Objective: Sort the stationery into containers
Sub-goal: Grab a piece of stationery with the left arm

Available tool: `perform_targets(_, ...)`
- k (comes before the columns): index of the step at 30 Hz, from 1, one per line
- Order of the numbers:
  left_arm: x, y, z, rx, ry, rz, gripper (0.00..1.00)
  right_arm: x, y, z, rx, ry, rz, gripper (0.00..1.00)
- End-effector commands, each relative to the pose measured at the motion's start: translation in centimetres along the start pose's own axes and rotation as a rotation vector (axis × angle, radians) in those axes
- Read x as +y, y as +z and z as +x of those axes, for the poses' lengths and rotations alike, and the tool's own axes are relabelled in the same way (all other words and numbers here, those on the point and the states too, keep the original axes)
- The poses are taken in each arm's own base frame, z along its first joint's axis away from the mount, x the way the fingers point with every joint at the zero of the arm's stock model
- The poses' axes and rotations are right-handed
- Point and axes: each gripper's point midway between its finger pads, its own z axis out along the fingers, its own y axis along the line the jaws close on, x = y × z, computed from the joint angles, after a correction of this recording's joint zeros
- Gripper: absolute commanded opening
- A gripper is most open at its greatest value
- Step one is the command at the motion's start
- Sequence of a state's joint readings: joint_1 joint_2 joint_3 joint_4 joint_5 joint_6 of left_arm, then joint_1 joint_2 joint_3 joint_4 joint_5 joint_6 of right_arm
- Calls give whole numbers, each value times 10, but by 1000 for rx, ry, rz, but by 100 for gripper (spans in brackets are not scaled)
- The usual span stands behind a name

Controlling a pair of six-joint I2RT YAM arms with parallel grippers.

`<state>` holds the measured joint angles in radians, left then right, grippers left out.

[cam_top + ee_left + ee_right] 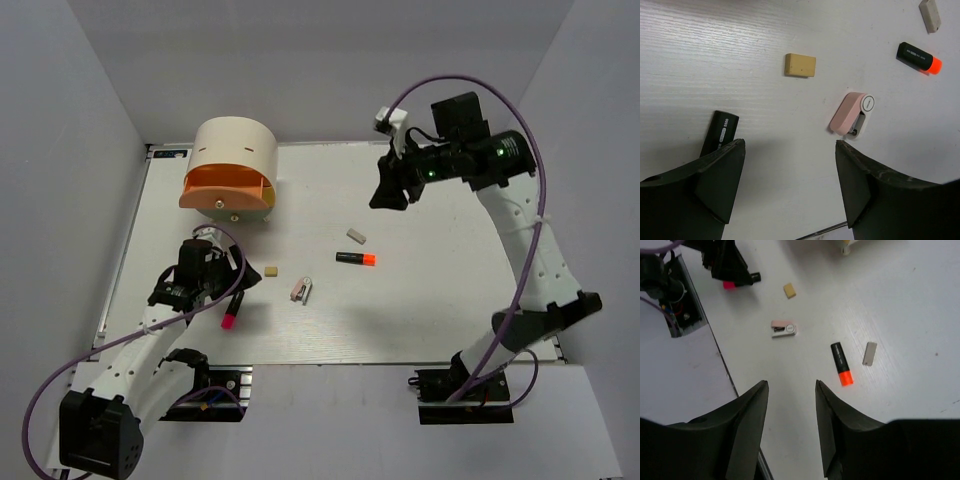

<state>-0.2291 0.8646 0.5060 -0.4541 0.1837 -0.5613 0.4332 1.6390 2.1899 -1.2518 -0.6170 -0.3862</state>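
The cream cylindrical container (236, 150) stands at the back left with an orange drawer tier (222, 188) swung out. On the table lie a pink-capped marker (232, 311), a tan eraser (270, 271), a pinkish-white stapler (301, 290), an orange-capped marker (355, 259) and a grey eraser (356, 236). No green-capped marker is in view. My left gripper (790, 150) is open and empty, low over the table. The pink-capped marker's black body (720, 132) lies by its left finger, and the stapler (852, 114) lies just beyond its right finger. My right gripper (791, 387) is open and empty, high above the orange-capped marker (841, 364).
Grey walls close in the white table (440, 310) on three sides. A metal rail (125, 260) runs along its left edge. The arm bases sit at the near edge. The left arm's cable (225, 245) loops over its wrist.
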Motion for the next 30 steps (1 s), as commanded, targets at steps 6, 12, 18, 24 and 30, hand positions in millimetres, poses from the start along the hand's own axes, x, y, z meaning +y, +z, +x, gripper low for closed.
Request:
perform_targets(6,-11,-9,-16,-45,37,13,82,-10,13,51,-103,-49,141,49)
perform_targets(12,-9,-9,-15,-44,41,-5,82,-32,32,95,-62,-10,226,49)
perform_targets(18,-1,-5,-23,-47,70,-63,82,-52,51,137,-27,-8,298,67)
perform_targets(24,16,7,-28,1,99,-188,81,-56,62,163,-24,54,299,68)
perform_targets(30,29,1,-19,62,131,-295,75,-61,66,166,-47,98,303,59)
